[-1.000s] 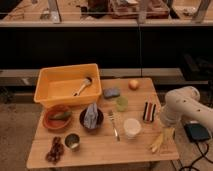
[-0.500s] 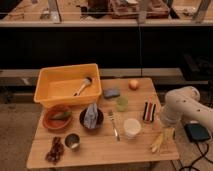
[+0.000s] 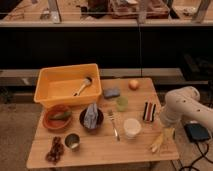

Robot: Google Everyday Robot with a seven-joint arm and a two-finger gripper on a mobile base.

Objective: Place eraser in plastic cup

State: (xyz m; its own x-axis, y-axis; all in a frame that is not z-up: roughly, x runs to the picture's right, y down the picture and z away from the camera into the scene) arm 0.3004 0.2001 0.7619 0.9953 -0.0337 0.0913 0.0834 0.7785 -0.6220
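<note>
The eraser (image 3: pixel 148 111), a small dark block with red and pale stripes, lies on the right part of the wooden table (image 3: pixel 100 152). A pale green plastic cup (image 3: pixel 121 103) stands just left of it. A white cup (image 3: pixel 132 127) stands in front of that one. My white arm (image 3: pixel 184 105) reaches in from the right, beside the eraser. My gripper (image 3: pixel 167 131) hangs at the arm's lower end, by the table's right edge, right of and below the eraser.
A yellow bin (image 3: pixel 50 90) holding a brush (image 3: pixel 83 86) stands at the back left. Also on the table are a blue-grey sponge (image 3: pixel 111 93), an orange fruit (image 3: pixel 133 84), a fork (image 3: pixel 114 125), a dark bowl with cloth (image 3: pixel 92 117), an orange bowl (image 3: pixel 57 116), a metal cup (image 3: pixel 73 141) and a banana (image 3: pixel 157 142).
</note>
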